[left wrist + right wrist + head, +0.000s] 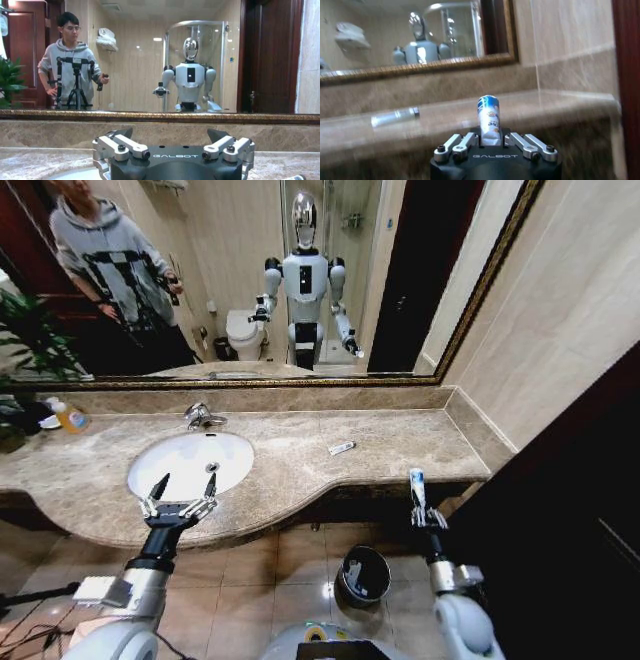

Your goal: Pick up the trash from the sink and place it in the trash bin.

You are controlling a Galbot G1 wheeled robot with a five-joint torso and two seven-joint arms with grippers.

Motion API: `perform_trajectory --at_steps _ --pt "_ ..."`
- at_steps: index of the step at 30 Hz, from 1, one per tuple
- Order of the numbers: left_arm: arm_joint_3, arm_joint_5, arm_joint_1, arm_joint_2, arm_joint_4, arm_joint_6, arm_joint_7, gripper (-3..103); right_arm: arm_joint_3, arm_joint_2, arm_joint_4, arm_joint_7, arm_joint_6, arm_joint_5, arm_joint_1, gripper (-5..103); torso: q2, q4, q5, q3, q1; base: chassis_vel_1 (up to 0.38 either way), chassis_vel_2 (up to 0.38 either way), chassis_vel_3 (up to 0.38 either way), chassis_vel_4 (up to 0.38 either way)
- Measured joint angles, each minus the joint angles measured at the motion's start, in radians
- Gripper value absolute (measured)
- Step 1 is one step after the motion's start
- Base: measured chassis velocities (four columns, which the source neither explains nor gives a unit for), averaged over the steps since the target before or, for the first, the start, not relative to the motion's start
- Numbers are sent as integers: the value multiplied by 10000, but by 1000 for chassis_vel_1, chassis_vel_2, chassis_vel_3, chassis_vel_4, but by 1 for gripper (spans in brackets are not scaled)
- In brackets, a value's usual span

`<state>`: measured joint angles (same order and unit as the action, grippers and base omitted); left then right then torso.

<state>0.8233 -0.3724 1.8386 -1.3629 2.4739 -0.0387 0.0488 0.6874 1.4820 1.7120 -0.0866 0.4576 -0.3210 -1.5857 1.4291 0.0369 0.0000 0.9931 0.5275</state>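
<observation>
Floor around the trash bin (364,573) lies open beneath the counter (400,442)

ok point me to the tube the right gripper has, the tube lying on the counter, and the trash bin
held tube (488,120): right wrist view, printed body above the fingers
counter tube (342,448): head view, middle of it
trash bin (385,565): head view, steel rim

You are looking at a bathroom: a white oval sink (190,463) with a chrome tap (201,416) sits in a beige marble counter (385,442) under a wide gold-framed mirror (220,270). Its reflection shows a toilet (243,332) and a glass shower enclosure (197,63) far behind, with brown tiled floor (290,565) near you.
</observation>
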Motion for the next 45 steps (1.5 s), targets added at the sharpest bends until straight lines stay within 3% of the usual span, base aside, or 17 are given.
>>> perform_trajectory --at_steps 7,13,19,23,34,45 --pt "0 0 0 0 0 0 0 100 -318 94 -2701 -256 905 272 332 21 0 0 0 0 0 0 0 0 0" --pt "0 0 0 0 0 0 0 100 -635 131 -4052 61 672 440 643 21 0 -2 -1 0 0 0 0 0 0" --pt "0 0 0 0 0 0 0 100 -631 250 -7595 227 1570 1977 1998 21 0 -2 -2 1 0 0 0 0 0" --pt "0 0 0 0 0 0 0 100 -622 401 -9072 271 1867 2704 2740 21 0 0 -1 0 0 0 0 0 0" --pt "0 0 0 0 0 0 0 100 -567 863 -11824 205 1811 3612 4445 21 0 -1 -2 1 0 0 0 0 0" --pt "0 0 0 0 0 0 0 100 -481 825 -12739 -54 1456 3587 5120 21 0 -1 -1 1 1 0 0 0 0"
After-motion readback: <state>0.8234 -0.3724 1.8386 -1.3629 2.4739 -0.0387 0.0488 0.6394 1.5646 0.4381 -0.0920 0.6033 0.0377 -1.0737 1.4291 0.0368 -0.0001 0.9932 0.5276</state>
